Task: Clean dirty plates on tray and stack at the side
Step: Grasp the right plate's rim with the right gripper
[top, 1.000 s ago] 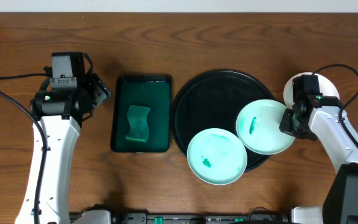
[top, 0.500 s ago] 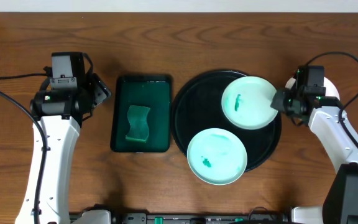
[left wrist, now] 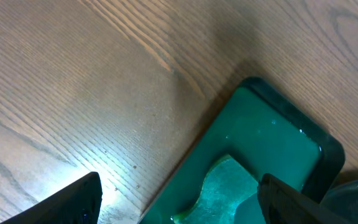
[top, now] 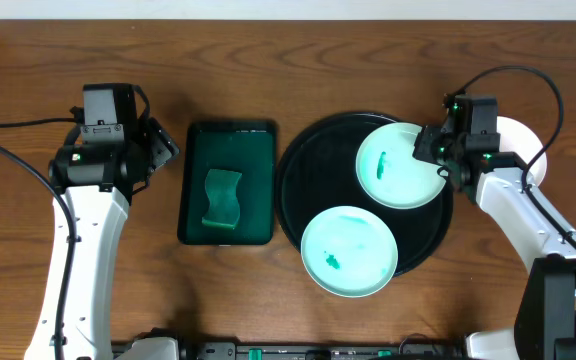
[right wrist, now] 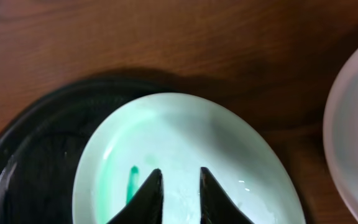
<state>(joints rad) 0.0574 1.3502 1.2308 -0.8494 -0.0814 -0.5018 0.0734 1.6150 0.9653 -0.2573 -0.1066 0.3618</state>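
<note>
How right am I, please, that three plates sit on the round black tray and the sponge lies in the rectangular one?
Not quite: the overhead view shows only two, the rear plate and the front plate, on the round black tray; the third plate lies beside it.

Both arms wearing white shells over long links, black housings sitting at joints. Left arm carrying boxy black camera block at wrist, small green light glowing below it. Left cable, black, running off leftward. Right arm carrying black wrist housing, green dot glowing on top, right cable, black, looping above. Left gripper showing blunt black fingers; right gripper showing slim, tapering black ones.
</note>
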